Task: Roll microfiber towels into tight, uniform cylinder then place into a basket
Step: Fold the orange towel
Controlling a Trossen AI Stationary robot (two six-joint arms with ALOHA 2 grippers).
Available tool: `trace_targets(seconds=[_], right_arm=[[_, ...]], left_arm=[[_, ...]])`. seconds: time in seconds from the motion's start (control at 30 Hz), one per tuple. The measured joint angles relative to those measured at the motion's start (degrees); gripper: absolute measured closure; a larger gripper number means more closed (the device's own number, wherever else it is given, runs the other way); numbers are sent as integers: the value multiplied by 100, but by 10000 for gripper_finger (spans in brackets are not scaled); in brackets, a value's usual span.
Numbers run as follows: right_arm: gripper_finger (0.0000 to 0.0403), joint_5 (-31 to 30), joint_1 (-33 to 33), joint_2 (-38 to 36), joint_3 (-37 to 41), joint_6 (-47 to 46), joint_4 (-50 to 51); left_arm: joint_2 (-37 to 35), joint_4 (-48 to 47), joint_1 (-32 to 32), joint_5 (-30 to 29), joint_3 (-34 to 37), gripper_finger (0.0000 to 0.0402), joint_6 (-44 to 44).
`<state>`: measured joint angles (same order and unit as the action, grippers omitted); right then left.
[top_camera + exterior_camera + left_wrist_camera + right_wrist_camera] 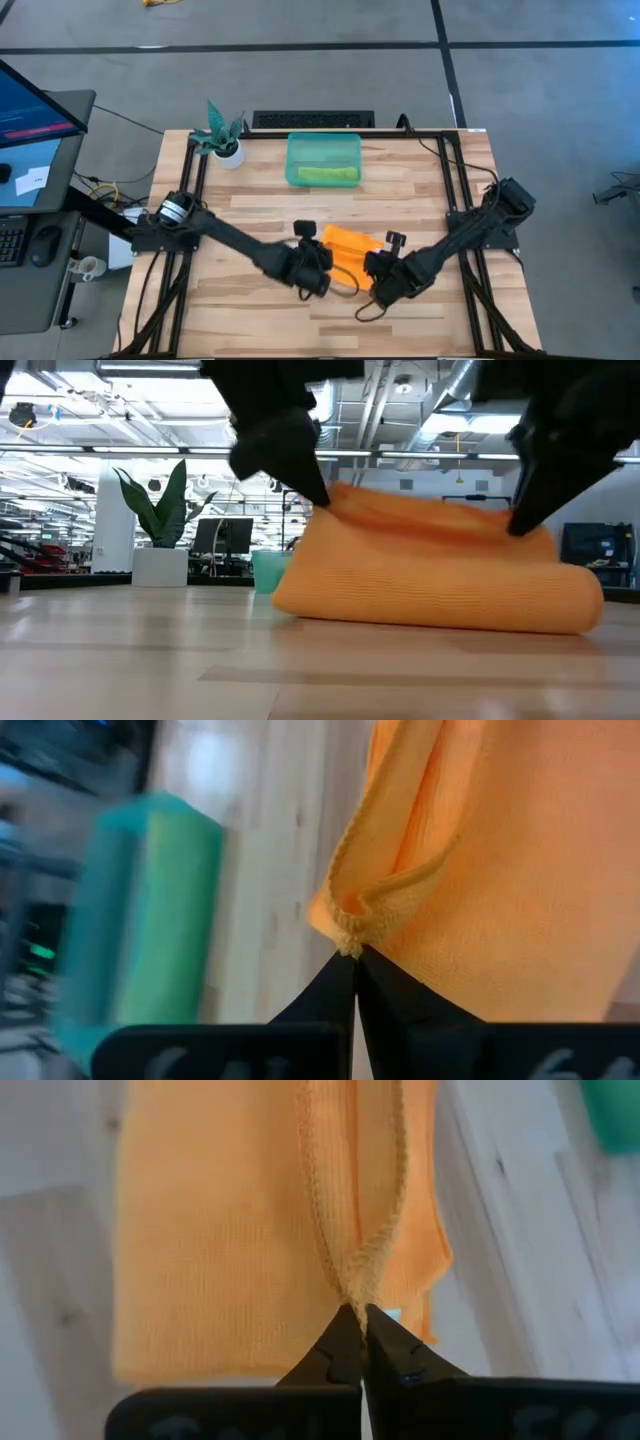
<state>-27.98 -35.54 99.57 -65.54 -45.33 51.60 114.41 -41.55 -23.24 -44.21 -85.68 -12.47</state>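
The orange microfiber towel (347, 250) lies folded over on itself at the middle of the table, its lower layers resting on the wood (430, 595). My left gripper (318, 268) is shut on its left end and my right gripper (383, 280) is shut on its right end. They come in from opposite sides of the table. The teal basket (323, 147) stands at the far middle with the lime green towel (326, 176) lying inside it. My left gripper pinches a hemmed corner (349, 942) of the orange towel between its two fingers, right at their tips, slanting down from the near left. The held edge is lifted (325, 495) while the rest of the towel lies on the table. My right gripper pinches the towel's hemmed edge (352, 1292), bunched into a small fold, between its fingertips, slanting down from the near right. The top layer is raised there (515, 525) and runs across to the other gripper; the towel's body stays on the table.
A white pot with a teal plant (222, 140) stands at the far left corner. A dark frame (455, 180) runs along the table's sides. Bare wood lies along the near edge (250, 320) and between the towel and the basket.
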Motion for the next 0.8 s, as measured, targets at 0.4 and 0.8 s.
trace_targets(seconds=[0.4, 0.8], right_arm=[[389, -48, 547, 7, 549, -524, -260], [378, 109, 706, 7, 581, -522, -407]], left_arm=[[0, 80, 705, 1191, 5, 401, -26], [0, 64, 737, 1204, 8, 401, -52]])
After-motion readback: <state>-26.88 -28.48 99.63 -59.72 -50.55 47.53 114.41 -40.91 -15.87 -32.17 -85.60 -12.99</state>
